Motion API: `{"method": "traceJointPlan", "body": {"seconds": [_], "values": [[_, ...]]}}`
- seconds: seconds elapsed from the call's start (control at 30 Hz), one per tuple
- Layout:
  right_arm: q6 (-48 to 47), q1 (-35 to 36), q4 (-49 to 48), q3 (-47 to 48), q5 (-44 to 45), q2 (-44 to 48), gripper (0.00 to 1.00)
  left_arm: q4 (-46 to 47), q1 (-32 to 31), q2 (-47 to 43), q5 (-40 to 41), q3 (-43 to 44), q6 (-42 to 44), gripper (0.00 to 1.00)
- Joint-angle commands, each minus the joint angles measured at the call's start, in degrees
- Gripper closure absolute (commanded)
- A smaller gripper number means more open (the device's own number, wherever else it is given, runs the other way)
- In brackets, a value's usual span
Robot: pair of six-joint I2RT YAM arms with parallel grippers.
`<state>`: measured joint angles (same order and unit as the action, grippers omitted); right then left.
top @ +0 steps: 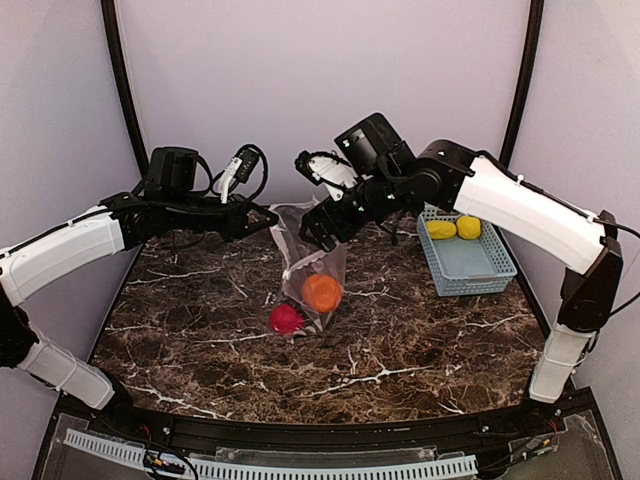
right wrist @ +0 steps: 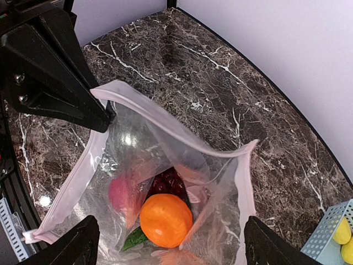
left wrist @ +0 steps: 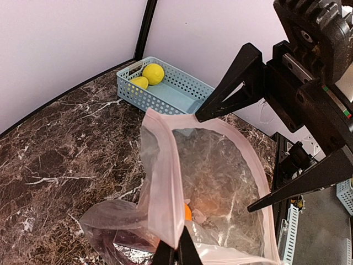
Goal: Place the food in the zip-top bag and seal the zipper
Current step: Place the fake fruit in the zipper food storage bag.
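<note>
The clear zip-top bag (top: 312, 262) hangs upright with its mouth open. My left gripper (top: 268, 219) is shut on its pink zipper strip (left wrist: 165, 187) and holds that edge up; its fingertips (left wrist: 176, 255) pinch the strip. It also shows in the right wrist view (right wrist: 106, 117). My right gripper (top: 318, 228) is open wide just above the mouth, holding nothing; its fingers (left wrist: 231, 88) straddle the opening. Seen through the plastic are an orange piece (right wrist: 165, 219), a red apple (right wrist: 122, 193), dark grapes (right wrist: 168, 182) and a green piece (right wrist: 132, 238). The orange (top: 322, 292) and apple (top: 287, 319) rest at the bag's bottom.
A light-blue slatted basket (top: 470, 265) stands at the right rear with two yellow lemon-like pieces (top: 441, 229) (top: 468, 227) in it; it also shows in the left wrist view (left wrist: 176, 96). The table (top: 400, 340) is dark marble with raised edges.
</note>
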<state>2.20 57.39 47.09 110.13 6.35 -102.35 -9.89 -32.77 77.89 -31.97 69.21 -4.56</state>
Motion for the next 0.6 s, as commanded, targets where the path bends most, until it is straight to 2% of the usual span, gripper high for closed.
{"method": "traceJointPlan", "body": {"seconds": [0.0, 0.37, 0.57], "values": [[0.3, 0.4, 0.1, 1.4, 1.3, -0.6, 0.1, 1.1, 0.1, -1.3, -0.4, -0.7, 0.4, 0.99], [1.1, 0.4, -1.2, 0.6, -1.1, 1.6, 0.11, 1.1, 0.1, -1.6, 0.0, -0.7, 0.4, 0.99], [3.9, 0.4, -11.3, -6.2, -8.5, 10.6, 0.08, 0.8, 0.1, -2.3, 1.9, -1.0, 0.7, 0.99]]}}
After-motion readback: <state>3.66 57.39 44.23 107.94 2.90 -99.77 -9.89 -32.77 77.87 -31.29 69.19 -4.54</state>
